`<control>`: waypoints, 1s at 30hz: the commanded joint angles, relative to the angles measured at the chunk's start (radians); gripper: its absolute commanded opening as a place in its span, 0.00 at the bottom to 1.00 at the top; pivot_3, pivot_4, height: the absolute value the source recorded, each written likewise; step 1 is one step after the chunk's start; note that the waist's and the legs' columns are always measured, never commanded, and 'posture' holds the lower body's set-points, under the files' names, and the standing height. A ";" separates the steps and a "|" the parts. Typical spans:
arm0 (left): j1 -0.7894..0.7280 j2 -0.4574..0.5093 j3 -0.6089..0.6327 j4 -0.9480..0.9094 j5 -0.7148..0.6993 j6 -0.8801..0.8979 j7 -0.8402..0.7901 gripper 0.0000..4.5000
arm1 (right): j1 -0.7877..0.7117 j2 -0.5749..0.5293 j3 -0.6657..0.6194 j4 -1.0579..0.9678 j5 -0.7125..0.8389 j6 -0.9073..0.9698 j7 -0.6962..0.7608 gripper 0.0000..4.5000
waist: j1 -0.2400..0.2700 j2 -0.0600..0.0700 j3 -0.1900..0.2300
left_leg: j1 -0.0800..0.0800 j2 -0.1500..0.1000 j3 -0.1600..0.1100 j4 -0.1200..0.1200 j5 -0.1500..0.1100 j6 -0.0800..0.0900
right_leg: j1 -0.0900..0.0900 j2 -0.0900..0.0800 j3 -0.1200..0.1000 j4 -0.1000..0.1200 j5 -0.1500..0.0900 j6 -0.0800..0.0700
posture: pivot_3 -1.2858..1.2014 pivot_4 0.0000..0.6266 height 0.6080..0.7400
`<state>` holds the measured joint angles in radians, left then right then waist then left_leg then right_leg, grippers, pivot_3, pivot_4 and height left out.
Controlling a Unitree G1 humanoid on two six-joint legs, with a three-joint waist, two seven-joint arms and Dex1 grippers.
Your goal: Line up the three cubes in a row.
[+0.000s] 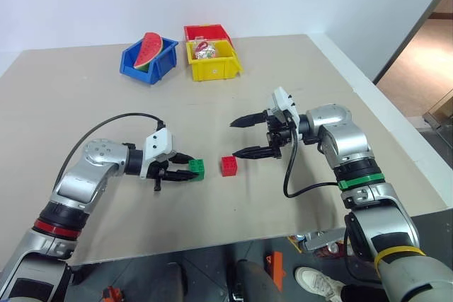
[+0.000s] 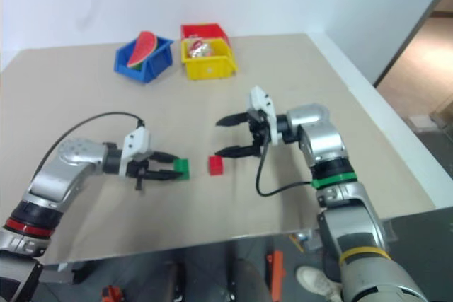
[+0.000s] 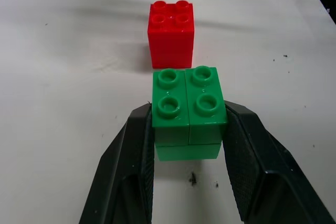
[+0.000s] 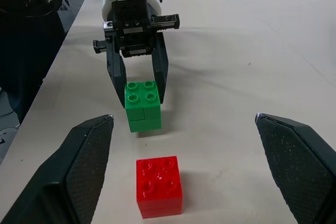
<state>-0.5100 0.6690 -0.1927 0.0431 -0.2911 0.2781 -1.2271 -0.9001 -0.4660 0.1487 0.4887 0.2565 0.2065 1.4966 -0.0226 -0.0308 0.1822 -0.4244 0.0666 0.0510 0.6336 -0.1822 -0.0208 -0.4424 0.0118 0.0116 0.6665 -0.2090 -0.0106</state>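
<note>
Green cube (image 3: 188,109) was clamped between the left gripper (image 1: 178,169) fingers (image 3: 128,174), low over the counter (image 1: 85,97), with what looked like a second, paler green layer under the studded one. Red cube (image 1: 228,165) stood free on the counter just beside the green one, between the two grippers, apart from it by a narrow gap. Right gripper (image 1: 248,137) hung a little above the counter on the far side of the red cube, fingers (image 4: 86,166) spread wide and holding nothing. No third, yellow-orange cube could be made out on the open counter. Blue bin (image 1: 150,58), yellow bin (image 1: 212,61) and red bin (image 1: 207,32) sat at the far end, the yellow one right up against the red.

Likely risks: knocking the red cube askew if the green one were pushed on toward it while gripped; tipping or twisting the green cube on release if set down unevenly; nudging the red cube with the wide right fingers if lowered carelessly.

Both cubes stood upright, studs facing up. Nearly cubic, so no real long axis; sides of the two looked roughly parallel, faces squarely toward each other along the line joining the grippers.
</note>
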 commanded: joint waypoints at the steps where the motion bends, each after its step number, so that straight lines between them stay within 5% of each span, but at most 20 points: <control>1: -0.012 -0.022 -0.003 -0.006 0.015 -0.025 0.011 0.28 | -0.003 -0.011 -0.019 -0.053 0.018 -0.002 -0.009 1.00 | 0.000 0.000 0.000 | 0.000 0.000 0.000 0.000 0.000 0.000 | 0.000 0.000 0.000 0.000 0.000 0.000 | 0.52 0.24 1.00; 19: -0.010 -0.021 -0.037 0.066 0.115 -0.105 -0.001 0.28 | -0.005 -0.010 -0.011 -0.056 0.015 -0.009 -0.012 1.00 | 0.000 0.000 0.000 | 0.001 0.000 0.000 0.000 0.000 0.000 | 0.000 0.000 0.001 0.001 0.000 0.000 | 0.52 0.24 1.00; 21: -0.018 -0.015 -0.032 0.075 0.111 -0.094 -0.003 0.51 | -0.003 -0.012 -0.010 -0.060 0.014 -0.008 -0.012 1.00 | 0.000 0.000 0.000 | 0.001 0.000 0.000 0.000 0.000 0.000 | 0.000 0.000 0.001 0.001 0.000 0.000 | 0.52 0.24 1.00; 26: -0.033 0.011 -0.008 0.072 0.110 -0.103 -0.022 0.88 | -0.002 -0.011 -0.008 -0.058 0.014 -0.008 -0.009 1.00 | 0.000 0.000 0.000 | 0.001 0.000 0.000 0.000 0.000 0.000 | 0.000 0.000 0.001 0.001 0.000 0.000 | 0.52 0.24 1.00; 28: -0.035 0.031 0.010 0.045 0.098 -0.089 -0.025 0.99 | -0.005 -0.007 -0.007 -0.054 0.015 -0.009 -0.007 1.00 | 0.000 0.000 0.000 | 0.001 0.000 0.000 0.000 0.000 0.000 | 0.000 0.000 0.001 0.001 0.000 0.000 | 0.52 0.24 1.00; 30: -0.029 0.055 0.032 0.005 0.080 -0.067 -0.027 0.99 | -0.011 -0.002 -0.005 -0.048 0.016 -0.010 -0.004 1.00 | 0.000 0.000 0.000 | 0.001 0.000 0.000 0.000 0.000 0.000 | 0.000 0.000 0.001 0.001 0.000 0.000 | 0.52 0.24 1.00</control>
<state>-0.5201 0.7003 -0.2099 0.1038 -0.1833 0.2014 -1.2502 -0.8968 -0.4669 0.1503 0.4709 0.2574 0.2073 1.4846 -0.0227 -0.0308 0.1822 -0.4236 0.0666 0.0513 0.6339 -0.1821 -0.0206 -0.4425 0.0122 0.0128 0.6677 -0.2087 -0.0102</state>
